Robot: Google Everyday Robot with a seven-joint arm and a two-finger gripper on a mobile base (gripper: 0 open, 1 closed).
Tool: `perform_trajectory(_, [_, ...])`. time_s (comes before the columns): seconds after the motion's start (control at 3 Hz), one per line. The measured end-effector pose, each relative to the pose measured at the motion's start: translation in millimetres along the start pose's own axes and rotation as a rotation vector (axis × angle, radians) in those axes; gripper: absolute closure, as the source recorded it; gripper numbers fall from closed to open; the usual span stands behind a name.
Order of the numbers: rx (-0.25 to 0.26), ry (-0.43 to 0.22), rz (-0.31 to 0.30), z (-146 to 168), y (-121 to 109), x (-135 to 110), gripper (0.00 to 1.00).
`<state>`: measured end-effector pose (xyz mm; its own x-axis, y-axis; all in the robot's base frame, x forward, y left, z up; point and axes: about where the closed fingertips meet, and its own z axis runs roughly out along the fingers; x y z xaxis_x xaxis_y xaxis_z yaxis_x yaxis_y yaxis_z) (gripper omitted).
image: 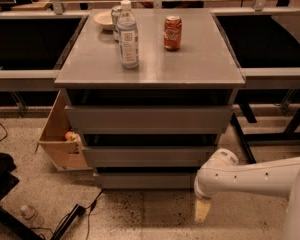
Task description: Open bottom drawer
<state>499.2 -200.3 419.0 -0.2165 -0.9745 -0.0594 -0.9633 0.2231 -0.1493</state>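
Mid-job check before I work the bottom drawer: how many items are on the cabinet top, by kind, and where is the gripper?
Plastic bottle: 1
Red soda can: 1
Bowl: 1
Partly hidden item behind the bottle, kind unclear: 1
Total: 4
The gripper hangs low near the floor, by the right end of the bottom drawer.

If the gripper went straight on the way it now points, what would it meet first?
The gripper points down, near the bottom drawer; likely the speckled floor first, though depth is unclear.

Three drawers [145, 180], one bottle [128, 36], one can [172, 33], one bowl [104, 19], one end effector [202, 210] near floor
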Motion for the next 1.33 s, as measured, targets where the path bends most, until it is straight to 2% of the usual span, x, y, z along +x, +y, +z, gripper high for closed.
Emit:
perform_trajectory(0.33, [0.019, -0.057, -0.044, 46.7, 5.2, -7.0, 0.00])
perform_trajectory(0.67, [0.019, -0.057, -0.044, 46.9, 5.2, -7.1, 0.00])
perform_trajectory(1.0, [-0.009, -0.103, -0.104, 82.9, 6.3, -27.4, 0.00])
perform_trajectory(1.33, [-0.013, -0.163, -0.197, 138.2, 0.1, -52.4, 0.00])
